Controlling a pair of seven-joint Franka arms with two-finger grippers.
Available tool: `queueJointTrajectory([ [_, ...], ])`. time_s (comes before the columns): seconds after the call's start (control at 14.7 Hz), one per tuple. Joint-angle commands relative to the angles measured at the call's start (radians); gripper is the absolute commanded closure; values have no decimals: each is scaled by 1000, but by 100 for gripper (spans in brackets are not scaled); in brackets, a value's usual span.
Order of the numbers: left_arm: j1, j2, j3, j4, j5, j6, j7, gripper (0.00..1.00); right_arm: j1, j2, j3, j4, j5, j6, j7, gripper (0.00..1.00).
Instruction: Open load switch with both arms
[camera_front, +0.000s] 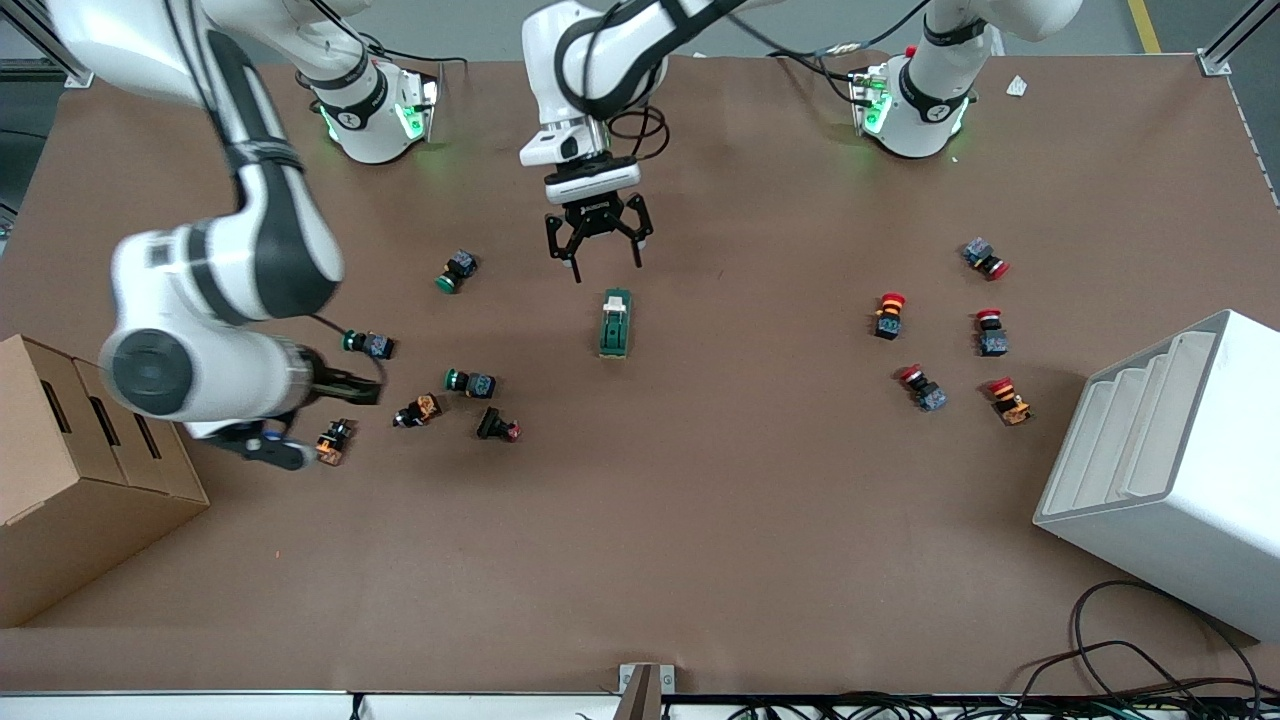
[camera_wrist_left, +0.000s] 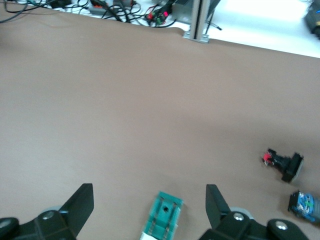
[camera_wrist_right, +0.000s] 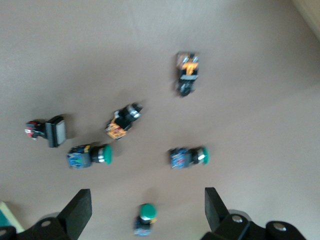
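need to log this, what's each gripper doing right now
Left gripper: open, empty, over the table beside the load switch.
Right gripper: open, empty, above the push buttons.

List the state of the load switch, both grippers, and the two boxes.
load switch: flat on table, untouched
left gripper: jaws open, empty, over table by the switch
right gripper: jaws open, empty, over the green-capped buttons
cardboard box: closed
white bin: standing upright

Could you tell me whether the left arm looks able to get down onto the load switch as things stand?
Probably yes: the left gripper hangs open above the table just beside the load switch, with nothing between them, and the nearest push button lies well aside.
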Motion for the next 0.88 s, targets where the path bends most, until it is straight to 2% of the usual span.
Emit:
queueJointTrajectory([
  [0.0, 122, -116, -3, 8, -192, 21, 269, 1, -78, -58, 21, -34, -29, 22, -151, 0],
  [0.2, 295, -208, -3, 42, -385, 21, 539, 0, -153, -89, 21, -31, -29, 31, -265, 0],
  [0.41, 458, -258, -3, 100, -549, -6, 795, 0, -207, -121, 21, -29, -29, 19, -326, 0],
  [0.61, 596, -308, -2, 129, -652, -83, 1044, 0, -215, -127, 21, -2, -27, -4, -323, 0],
  [0.82, 714, -309, -2, 200, -724, -169, 1280, 0, -213, -124, 21, 52, -18, -24, -323, 0],
])
